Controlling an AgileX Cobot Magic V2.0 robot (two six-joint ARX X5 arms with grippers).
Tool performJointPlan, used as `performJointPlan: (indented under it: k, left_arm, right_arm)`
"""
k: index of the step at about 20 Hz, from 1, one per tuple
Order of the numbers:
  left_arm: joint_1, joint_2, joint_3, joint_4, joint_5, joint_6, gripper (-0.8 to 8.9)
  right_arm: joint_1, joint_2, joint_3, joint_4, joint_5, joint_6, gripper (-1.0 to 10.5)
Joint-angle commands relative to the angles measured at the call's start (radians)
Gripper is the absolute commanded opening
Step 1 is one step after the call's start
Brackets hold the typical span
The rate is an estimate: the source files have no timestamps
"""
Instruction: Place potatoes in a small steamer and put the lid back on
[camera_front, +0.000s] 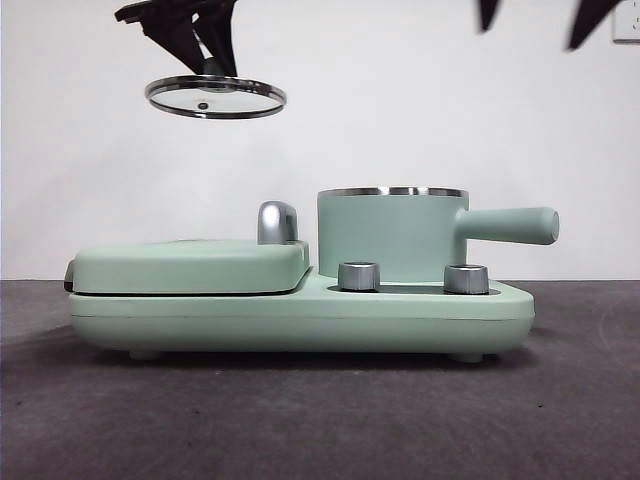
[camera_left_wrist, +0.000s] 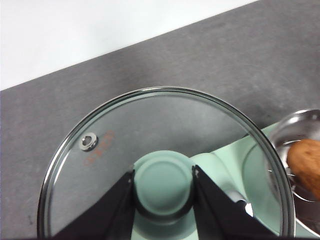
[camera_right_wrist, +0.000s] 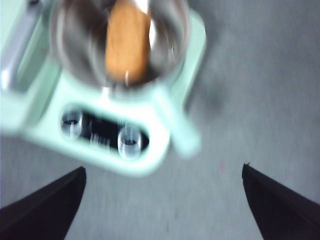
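The mint-green small steamer (camera_front: 392, 235) stands on the right half of the green cooker base, its handle pointing right. The orange-brown potato (camera_right_wrist: 127, 41) lies inside it, also seen in the left wrist view (camera_left_wrist: 306, 165). My left gripper (camera_left_wrist: 163, 187) is shut on the green knob of the glass lid (camera_left_wrist: 165, 165) and holds it level in the air, high above the flat griddle, left of the pot (camera_front: 215, 97). My right gripper (camera_right_wrist: 162, 200) is open and empty, high above the table on the pot's handle side, showing as black tips at the top right (camera_front: 535, 15).
The flat green griddle (camera_front: 190, 265) with a chrome handle (camera_front: 277, 222) takes the left half of the cooker base (camera_front: 300, 320). Two steel dials (camera_front: 359, 276) sit in front of the pot. Dark grey table (camera_front: 300, 420) lies all around.
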Motion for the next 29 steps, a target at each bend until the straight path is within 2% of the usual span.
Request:
performJointPlan:
  k: [1,3,5,8,13,21,29]
  left_arm:
    - [-0.025,-0.008,0.04,0.023,0.004,-0.01,0.12]
    - [-0.053,-0.008,0.04,0.021,0.004,-0.013,0.12]
    - [-0.085,-0.008,0.04,0.02,0.004,-0.013,0.12]
    - [-0.138,-0.008,0.04,0.021,0.004,-0.013,0.12]
    - [-0.228,-0.001,0.04,0.027,0.004,-0.013,0.12]
    - [-0.338,0.101,0.04,0.084,0.005,-0.011,0.12]
    - [-0.349,0.189,0.04,0.183,0.005,0.011,0.12]
  right_arm:
    - [0.026,-0.174,-0.16,0.016,-0.002,-0.011,5.0]
    - [0.046,-0.332,-0.307,0.087,-0.002,-0.007,5.2]
    - [0.064,-0.481,-0.433,0.143,-0.017,0.029,5.9]
    - [0.077,-0.666,-0.576,0.203,-0.056,0.077,6.0]
    - [0.077,-0.877,-0.684,0.218,-0.056,0.087,6.0]
    - [0.077,-1.019,-0.688,0.215,-0.084,0.158,6.0]
    - [0.077,-1.027,-0.688,0.21,-0.086,0.166,6.0]
